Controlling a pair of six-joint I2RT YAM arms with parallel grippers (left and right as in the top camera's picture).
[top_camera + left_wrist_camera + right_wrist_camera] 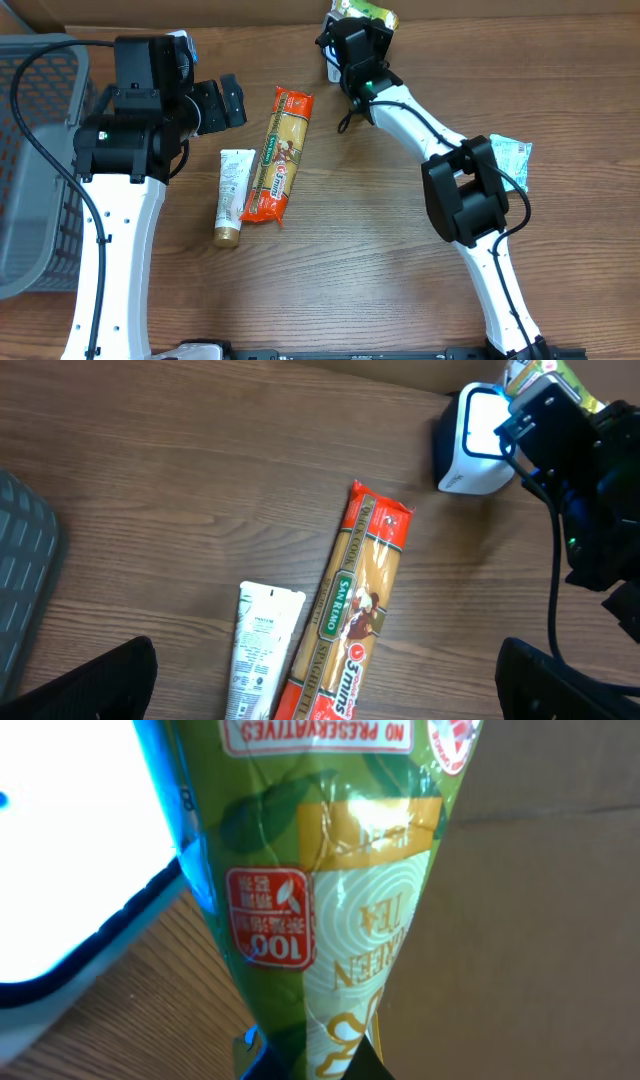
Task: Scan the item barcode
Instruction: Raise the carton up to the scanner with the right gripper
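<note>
1. Overhead, the right claw [357,32] is clenched on the green tea pouch [368,12] and holds it at the far edge of the counter [380,290]. The white scanner [331,68] sits just beside that claw, largely hidden under it. The left claw [228,102] stands released and empty. The pasta packet [279,152] lies just off its fingertips, and the cream tube [231,196] lies alongside the packet. A grey basket [30,170] lies behind the left claw. A teal-and-white packet [512,160] lies by the right arm's elbow, well apart from its claw.
2. From the left wrist, the claw's dark fingers [95,680] are spread wide at the lower corners. The pasta packet [350,620] and the tube [258,650] lie on the counter between and ahead of them, untouched. The scanner [468,445], its window lit, stands far ahead, with the right arm's black body just beside it.
3. From the right wrist, the pouch [330,920] fills the view, pinched at its lower end by the claw's fingers [300,1065]. The scanner's bright window [70,840] is close beside the pouch; I cannot tell whether they touch.
</note>
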